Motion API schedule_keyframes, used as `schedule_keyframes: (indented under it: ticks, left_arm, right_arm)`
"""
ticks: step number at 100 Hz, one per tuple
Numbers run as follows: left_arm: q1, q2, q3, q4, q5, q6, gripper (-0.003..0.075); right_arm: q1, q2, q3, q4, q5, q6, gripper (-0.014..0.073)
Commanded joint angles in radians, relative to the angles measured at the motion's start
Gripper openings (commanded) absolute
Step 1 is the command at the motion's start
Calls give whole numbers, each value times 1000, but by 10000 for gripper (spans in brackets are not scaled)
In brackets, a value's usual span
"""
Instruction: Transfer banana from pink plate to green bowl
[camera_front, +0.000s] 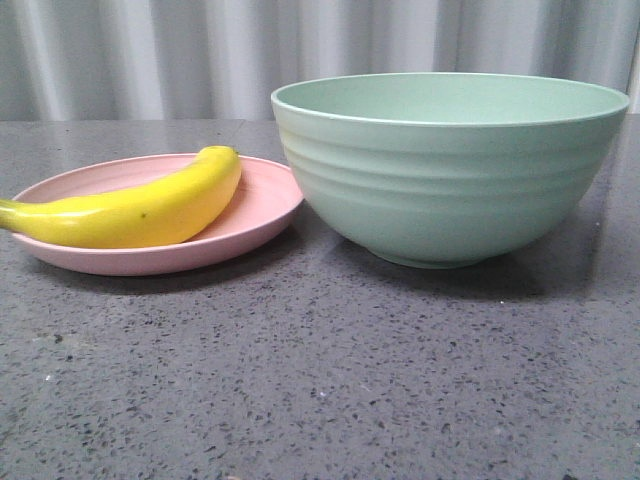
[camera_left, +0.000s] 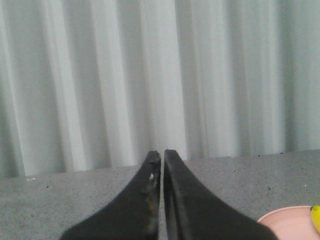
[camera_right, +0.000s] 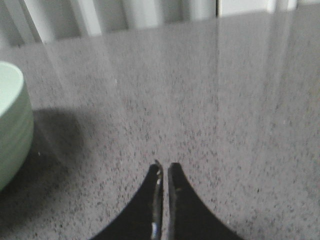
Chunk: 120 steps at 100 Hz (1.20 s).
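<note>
Plainly the banana (camera_front: 140, 212) lies lengthwise across the pink plate (camera_front: 262, 205), untouched, with the green bowl (camera_front: 450, 165) just beside the plate on the bench (camera_front: 320, 380), so the carry should be short. Neither arm has started, I judge: left claw (camera_left: 162, 156) and right claw (camera_right: 164, 167) both hang closed and empty

I can read no lettering, label, brand mark, number or sign anywhere in my views.
</note>
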<state>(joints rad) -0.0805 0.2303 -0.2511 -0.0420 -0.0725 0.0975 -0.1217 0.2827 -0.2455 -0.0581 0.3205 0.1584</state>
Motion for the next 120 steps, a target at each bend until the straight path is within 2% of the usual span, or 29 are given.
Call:
schedule_keyframes:
  ticks: [1,15,21,28,40,47,61,76,99,120]
  left_arm:
    - [-7,57,-37,-13,-77,-9,-20]
    - [-7,101,-37,-30,-77,-9,-18]
    - [-7,115,-37,-30,-78,-9,15]
    - [-7,129,-37,-30,-87,-9,118]
    - [-7,136,-37,-30,-117,-9,386]
    - [-7,136,-37,-32,-136,-9,467]
    - [-8,136,-47,-63,-133,-9,473]
    - [-47,193,-172,-63,82,-9,472]
    - [-188,373,-398,-70,332,-9,472]
    - [-346,578,-563,-70,508,-8,472]
  right_arm:
    - [-6,61,-39,6,-70,-6,-62]
    - [-6,95,-39,6,-133,-6,-62]
    - [-6,98,-39,6,-130,-6,-62]
    - [-6,98,-39,6,-128,-6,-62]
    - [-6,98,-39,6,-128,-6,-62]
    - [-6,98,-39,6,-128,-6,-62]
    - [-6,98,-39,6,-134,-6,-62]
    - [-6,98,-39,6,-139,-6,-62]
    - [-6,98,-39,6,-153,-6,-62]
    - [-6,98,-37,6,-155,-6,-62]
